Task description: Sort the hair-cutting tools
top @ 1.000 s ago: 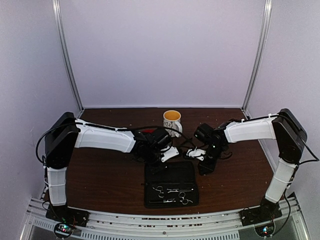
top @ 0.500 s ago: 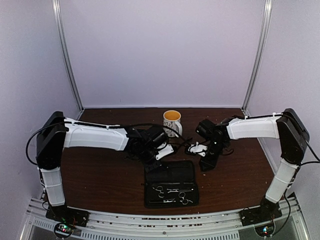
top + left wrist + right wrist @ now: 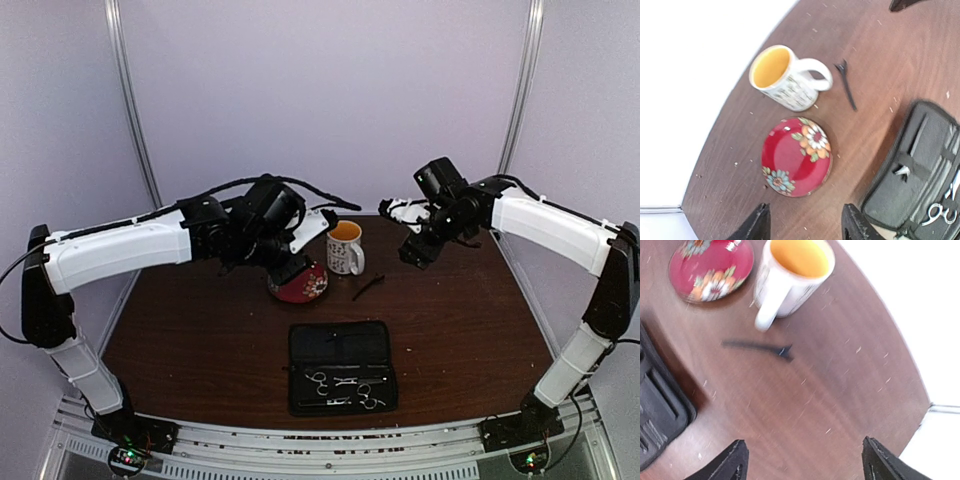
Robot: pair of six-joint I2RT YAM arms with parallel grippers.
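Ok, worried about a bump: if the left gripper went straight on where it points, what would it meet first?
Probably the red saucer, ahead between the left gripper's fingers; depth is unclear, so it might reach bare table just before it.

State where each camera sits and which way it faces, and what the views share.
Top external: fixed high behind the arms, looking down across the table; both whole arms show.
Left wrist: on the left gripper, looking down at the mug, saucer, black clip and open case; its two spread fingertips show at the bottom.
Right wrist: on the right gripper, looking down at the same things; its spread fingertips show at the bottom.
Shared: all three show mug, saucer, clip and case.
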